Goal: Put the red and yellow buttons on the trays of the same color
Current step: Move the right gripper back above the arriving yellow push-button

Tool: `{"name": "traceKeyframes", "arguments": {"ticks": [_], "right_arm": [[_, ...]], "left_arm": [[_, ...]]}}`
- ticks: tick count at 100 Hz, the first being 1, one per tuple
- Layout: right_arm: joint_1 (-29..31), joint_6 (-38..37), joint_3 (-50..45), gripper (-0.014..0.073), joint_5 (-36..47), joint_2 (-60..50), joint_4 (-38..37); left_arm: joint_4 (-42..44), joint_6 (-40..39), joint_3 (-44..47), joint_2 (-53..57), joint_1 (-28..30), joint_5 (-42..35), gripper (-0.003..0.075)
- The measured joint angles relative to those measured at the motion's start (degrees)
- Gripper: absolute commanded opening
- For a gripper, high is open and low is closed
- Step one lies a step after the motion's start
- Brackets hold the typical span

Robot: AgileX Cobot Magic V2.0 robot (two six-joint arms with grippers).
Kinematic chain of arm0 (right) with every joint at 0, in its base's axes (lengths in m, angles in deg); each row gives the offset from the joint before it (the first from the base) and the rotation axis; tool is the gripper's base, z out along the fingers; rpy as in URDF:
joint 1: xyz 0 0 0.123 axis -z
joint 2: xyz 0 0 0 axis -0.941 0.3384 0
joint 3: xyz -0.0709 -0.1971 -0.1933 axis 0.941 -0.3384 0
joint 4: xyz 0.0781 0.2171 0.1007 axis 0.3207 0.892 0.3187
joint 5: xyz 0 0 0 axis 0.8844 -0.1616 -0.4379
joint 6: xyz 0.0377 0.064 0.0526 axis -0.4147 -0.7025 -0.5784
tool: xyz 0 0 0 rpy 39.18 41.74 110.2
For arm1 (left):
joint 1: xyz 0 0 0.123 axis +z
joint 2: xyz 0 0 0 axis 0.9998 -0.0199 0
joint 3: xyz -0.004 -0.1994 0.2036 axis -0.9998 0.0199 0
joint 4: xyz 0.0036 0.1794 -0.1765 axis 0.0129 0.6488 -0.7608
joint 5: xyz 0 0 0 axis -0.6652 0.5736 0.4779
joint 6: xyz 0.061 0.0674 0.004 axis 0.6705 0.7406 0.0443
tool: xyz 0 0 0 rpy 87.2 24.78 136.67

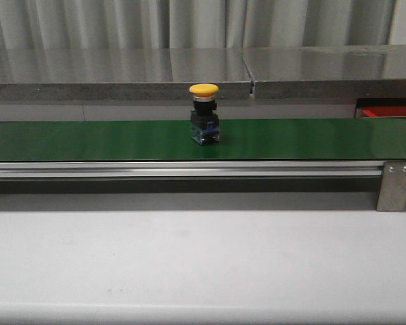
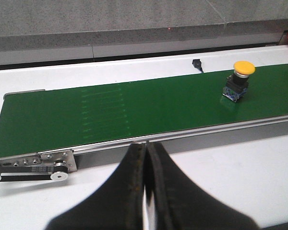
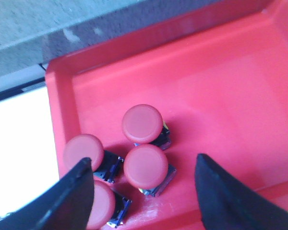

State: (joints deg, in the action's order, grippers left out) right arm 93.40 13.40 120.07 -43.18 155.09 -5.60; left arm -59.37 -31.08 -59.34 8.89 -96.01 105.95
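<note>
Yellow button (image 1: 204, 114) stands upright on the green conveyor belt (image 1: 88, 139), about mid-length in my front view. Yellow mushroom cap on top, black body under it, a blue block at the base. From the left wrist camera I see the same button (image 2: 239, 80) alone on the belt, tilted a little in that view, well apart from the belt's roller end (image 2: 31, 167).

Red tray (image 3: 216, 81) fills the right wrist view. Four red buttons sit in it, bunched near one corner: one (image 3: 142, 124) furthest from the fingers, one (image 3: 146, 166) just beside it and touching or nearly so, one (image 3: 83, 153) near the tray wall, and one (image 3: 102, 206) partly hidden by a finger. All show round red caps with dark bodies beneath. A sliver of the tray (image 1: 386, 110) shows at the far right of the front view.

Left pincer (image 2: 146, 191): jaws pressed together, nothing between them, over the white tabletop (image 2: 240, 172) on the near side of the belt.

Right pincer (image 3: 144, 191): spread wide, holding nothing, fingers (image 3: 221, 191) straddling the button cluster from above. Whether either finger touches a button, I cannot tell.
</note>
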Motion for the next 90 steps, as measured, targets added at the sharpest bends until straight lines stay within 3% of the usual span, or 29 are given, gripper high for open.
{"name": "traceKeyframes", "arguments": {"ticks": [30, 47, 66, 90], "right_arm": [[-1.7, 2.0, -10.8, 0.0446, 3.1, -12.3, -0.6], [-4.5, 2.2, -14.5, 0.0497, 2.6, -17.5, -1.5], [-11.1, 4.5, -15.0, 0.0605, -1.2, -19.4, -1.9], [-21.2, 7.7, -15.1, 0.0604, -7.3, -19.4, -2.0]], "left_arm": [[0.0, 0.0, 0.0, 0.0, 0.0, 0.0, -0.0020], [0.0, 0.0, 0.0, 0.0, 0.0, 0.0, -0.0020], [0.0, 0.0, 0.0, 0.0, 0.0, 0.0, -0.0020], [0.0, 0.0, 0.0, 0.0, 0.0, 0.0, -0.0020]]}}
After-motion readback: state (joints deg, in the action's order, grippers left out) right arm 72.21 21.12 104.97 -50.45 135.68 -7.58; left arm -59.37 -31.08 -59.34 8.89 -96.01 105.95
